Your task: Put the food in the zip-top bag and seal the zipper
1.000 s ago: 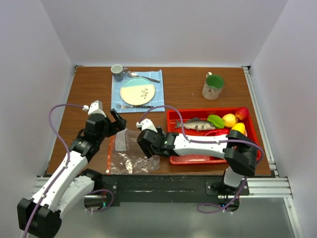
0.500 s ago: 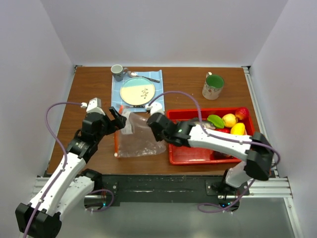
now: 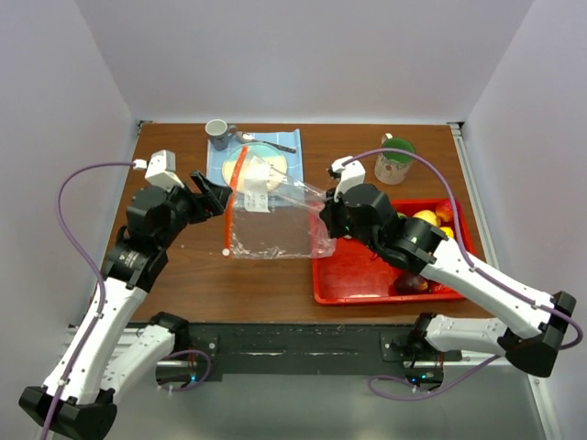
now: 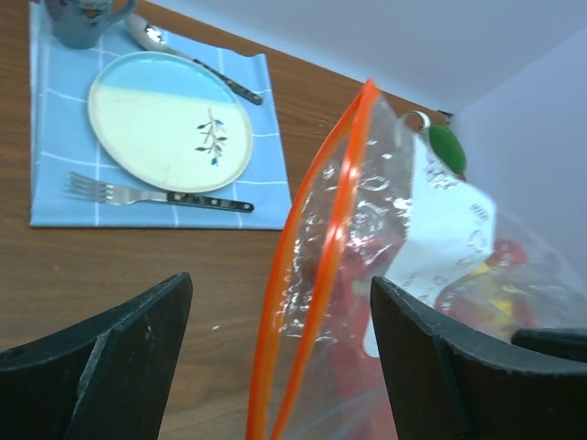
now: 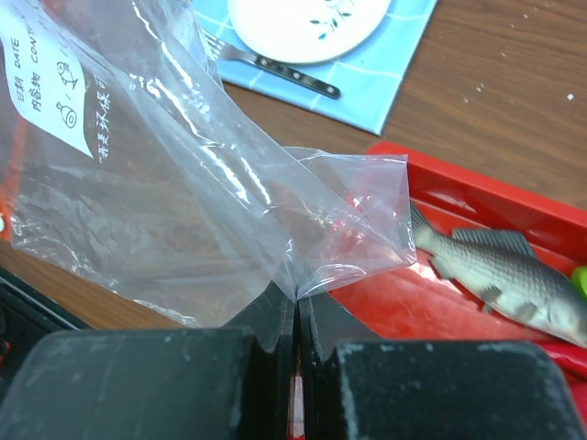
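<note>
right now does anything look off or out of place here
The zip-top bag is lifted, pinched at a corner opposite its mouth by the right gripper, so it hangs skewed and creased, partly covering the placemat. Its zipper stands between the open left gripper's fingers, ungripped. Nothing looks spilled or damaged.

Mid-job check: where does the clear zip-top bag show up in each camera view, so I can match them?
Top external: the clear, crinkly plastic zip-top bag is mid-table, between the arms.
Left wrist: centre-right, its red strip edge-on.
Right wrist: fills the left half, corner pinched by the right gripper.
Shared landmark: the pale round plate.
</note>
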